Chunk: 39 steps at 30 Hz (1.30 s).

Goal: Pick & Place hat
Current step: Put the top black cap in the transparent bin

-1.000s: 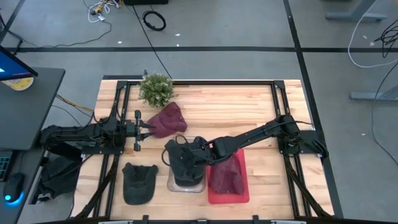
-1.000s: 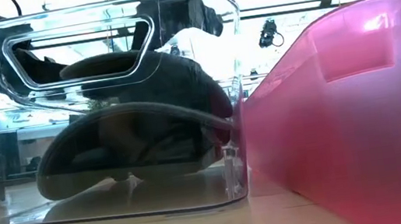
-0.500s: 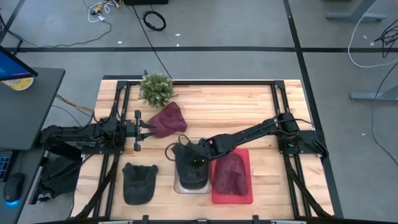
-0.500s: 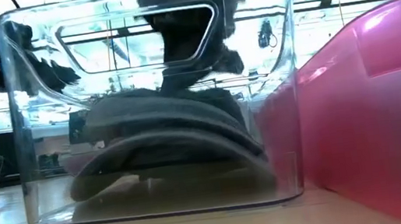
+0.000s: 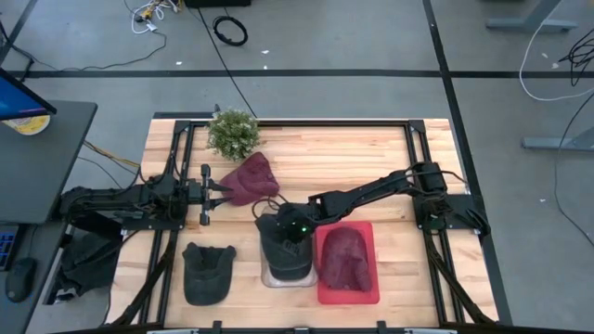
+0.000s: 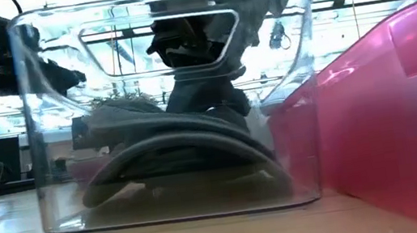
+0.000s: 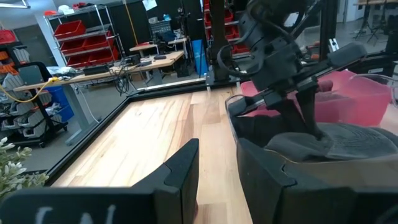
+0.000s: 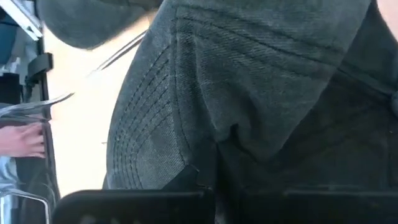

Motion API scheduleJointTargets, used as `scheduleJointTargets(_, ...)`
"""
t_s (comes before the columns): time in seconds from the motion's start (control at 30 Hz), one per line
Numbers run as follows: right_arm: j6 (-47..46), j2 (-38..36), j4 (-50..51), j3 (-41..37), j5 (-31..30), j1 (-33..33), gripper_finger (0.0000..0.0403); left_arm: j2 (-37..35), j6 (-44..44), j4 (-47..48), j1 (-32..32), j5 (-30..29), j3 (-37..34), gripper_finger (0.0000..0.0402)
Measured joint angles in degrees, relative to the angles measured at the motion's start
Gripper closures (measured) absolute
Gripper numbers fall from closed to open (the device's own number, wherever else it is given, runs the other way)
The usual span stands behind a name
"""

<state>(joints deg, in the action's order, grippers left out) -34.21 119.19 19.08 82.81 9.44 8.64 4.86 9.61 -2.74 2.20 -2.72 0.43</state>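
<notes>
A dark grey cap lies inside a clear plastic bin near the table's near edge; it also shows in the left wrist view. My right gripper reaches down into the bin from above and is shut on the cap's crown. A maroon hat lies in the red bin next to it. Another maroon hat rests on the table, with my left gripper open at its left edge. A second dark cap lies left of the clear bin. My right gripper pinches a fold of the dark grey cap's crown between its two fingers, coming from above and pointing down into the bin. The fabric puckers at the fingertips. The cap's brim rests on the bin's floor.
A small potted plant stands at the table's far left corner. Bare wood stretches between the bins and the far edge. The clear bin's wall touches or nearly touches the red bin. A desk with a monitor stands left of the table.
My right gripper has lowered the dark grey cap further into the clear bin. The cap's crown has sunk lower in the bin. Both bins have slid slightly toward the table's right.
</notes>
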Motion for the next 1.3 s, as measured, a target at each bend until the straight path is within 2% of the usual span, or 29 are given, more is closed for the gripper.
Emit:
scheduleJointTargets(0.23,6.27,0.36,-8.26,-0.17,0.23,0.04,0.0373,0.00,0.02,0.00,-0.02,-0.02,0.02,0.0287)
scheduleJointTargets(0.73,10.09,-0.53,-8.78,-0.24,0.52,0.39,0.0277,0.00,0.01,0.00,-0.02,-0.01,0.01,0.0287)
scheduleJointTargets(0.97,9.95,-3.74,-8.88,-0.31,0.37,0.52,0.0261,0.00,0.01,0.00,-0.02,-0.02,0.01,0.0287)
scheduleJointTargets(1.3,14.39,-5.31,-11.99,-0.26,-9.66,1.31,0.0261,0.00,0.01,0.00,-0.01,-0.02,0.02,0.0287)
